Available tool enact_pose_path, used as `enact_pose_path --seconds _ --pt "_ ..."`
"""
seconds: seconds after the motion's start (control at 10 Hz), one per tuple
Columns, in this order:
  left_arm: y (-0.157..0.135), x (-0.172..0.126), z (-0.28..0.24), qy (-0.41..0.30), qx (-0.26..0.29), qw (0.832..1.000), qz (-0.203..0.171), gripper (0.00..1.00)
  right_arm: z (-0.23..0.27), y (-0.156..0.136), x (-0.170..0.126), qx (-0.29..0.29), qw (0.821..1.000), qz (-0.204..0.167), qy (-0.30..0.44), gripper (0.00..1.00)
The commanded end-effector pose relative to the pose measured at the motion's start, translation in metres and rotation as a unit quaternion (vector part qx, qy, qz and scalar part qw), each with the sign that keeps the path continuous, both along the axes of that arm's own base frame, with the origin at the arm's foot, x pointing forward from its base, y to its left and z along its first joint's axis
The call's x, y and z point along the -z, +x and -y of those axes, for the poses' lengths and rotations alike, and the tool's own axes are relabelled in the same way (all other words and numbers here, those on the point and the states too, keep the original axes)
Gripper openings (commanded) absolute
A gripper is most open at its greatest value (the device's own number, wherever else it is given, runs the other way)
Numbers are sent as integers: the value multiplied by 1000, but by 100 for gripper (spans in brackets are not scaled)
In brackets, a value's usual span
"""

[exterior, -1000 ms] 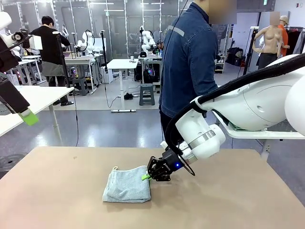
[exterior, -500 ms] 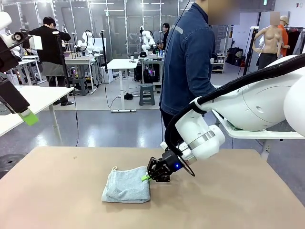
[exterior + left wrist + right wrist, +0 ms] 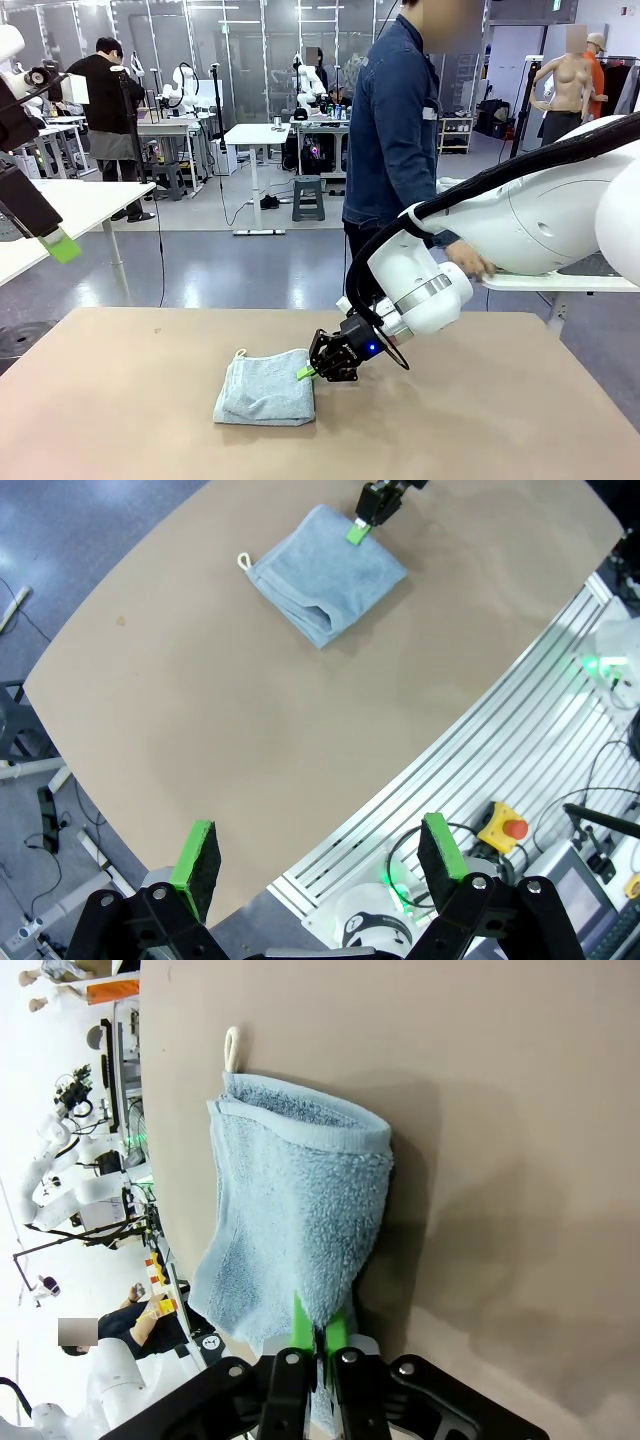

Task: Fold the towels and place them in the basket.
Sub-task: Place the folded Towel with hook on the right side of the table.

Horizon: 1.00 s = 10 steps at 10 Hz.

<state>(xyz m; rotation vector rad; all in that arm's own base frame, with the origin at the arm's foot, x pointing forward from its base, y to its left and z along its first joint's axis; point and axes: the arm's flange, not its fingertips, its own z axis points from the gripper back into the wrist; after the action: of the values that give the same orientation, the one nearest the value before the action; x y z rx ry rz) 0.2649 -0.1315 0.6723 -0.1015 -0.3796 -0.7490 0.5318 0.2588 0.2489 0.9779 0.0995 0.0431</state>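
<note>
The towel's (image 3: 265, 390) 3 o'clock edge is pinched by the right hand (image 3: 306, 371). The left hand (image 3: 318, 825) is spread wide, empty. Open surface (image 3: 500, 420) is seen all around.

No words, numbers, labels or brand names can be read anywhere. Any print is too small or too blurry to make out.
</note>
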Motion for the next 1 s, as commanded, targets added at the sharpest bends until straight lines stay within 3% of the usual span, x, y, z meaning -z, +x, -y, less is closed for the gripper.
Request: enact_pose_path --seconds 0.0,0.3,0.5,0.6,0.9 --pt "0 0 -1 3 9 1000 -2 100 32 -3 -17 -15 1000 2 7 5" --pt "0 0 -1 3 9 1000 -2 100 101 -14 -23 -35 999 -12 -28 5" --pt "0 0 -1 3 9 1000 -2 100 160 -18 -35 1 999 16 -28 5" --pt "0 0 -1 3 9 1000 -2 100 195 -24 -42 6 998 30 -63 5" --pt "0 0 -1 3 9 1000 -2 100 278 -33 -64 33 992 41 -113 5"
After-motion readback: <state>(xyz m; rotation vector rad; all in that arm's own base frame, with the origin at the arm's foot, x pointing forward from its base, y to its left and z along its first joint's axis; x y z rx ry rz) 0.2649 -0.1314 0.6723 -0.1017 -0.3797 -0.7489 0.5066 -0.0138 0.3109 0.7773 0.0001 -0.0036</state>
